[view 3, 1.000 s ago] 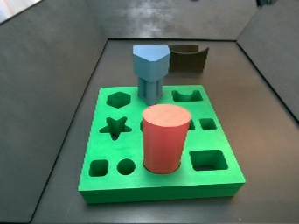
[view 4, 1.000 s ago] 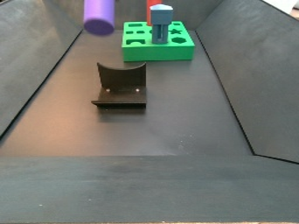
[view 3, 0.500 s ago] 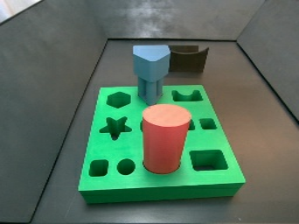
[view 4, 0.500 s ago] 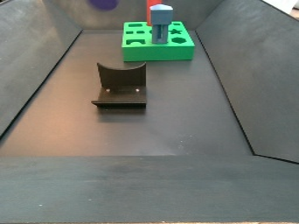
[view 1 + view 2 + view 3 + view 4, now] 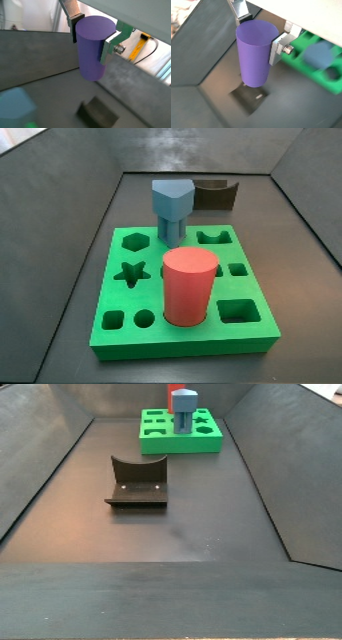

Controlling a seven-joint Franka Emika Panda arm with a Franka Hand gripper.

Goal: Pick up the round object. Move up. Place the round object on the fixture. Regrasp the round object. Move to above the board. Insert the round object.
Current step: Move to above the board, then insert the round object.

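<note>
The round object, a purple cylinder, is held upright between my gripper's two silver fingers in both wrist views (image 5: 90,55) (image 5: 254,57). My gripper (image 5: 92,39) (image 5: 258,37) is shut on its upper part and hangs high above the floor. The dark fixture lies on the floor far below the cylinder's lower end in a wrist view (image 5: 248,97). It also shows in both side views (image 5: 218,194) (image 5: 136,482). The green board (image 5: 187,333) (image 5: 181,446) lies flat, with its edge in a wrist view (image 5: 314,75). Gripper and cylinder are out of both side views.
A light-blue peg (image 5: 173,203) (image 5: 183,402) and a large red cylinder (image 5: 189,286) stand in the board. Star, hexagon, square and round cut-outs are open around them. Sloping dark walls enclose the floor (image 5: 201,524).
The purple cylinder, seen at the top of a side view a second ago, has risen out of that view. Board, pegs and fixture have not moved.
</note>
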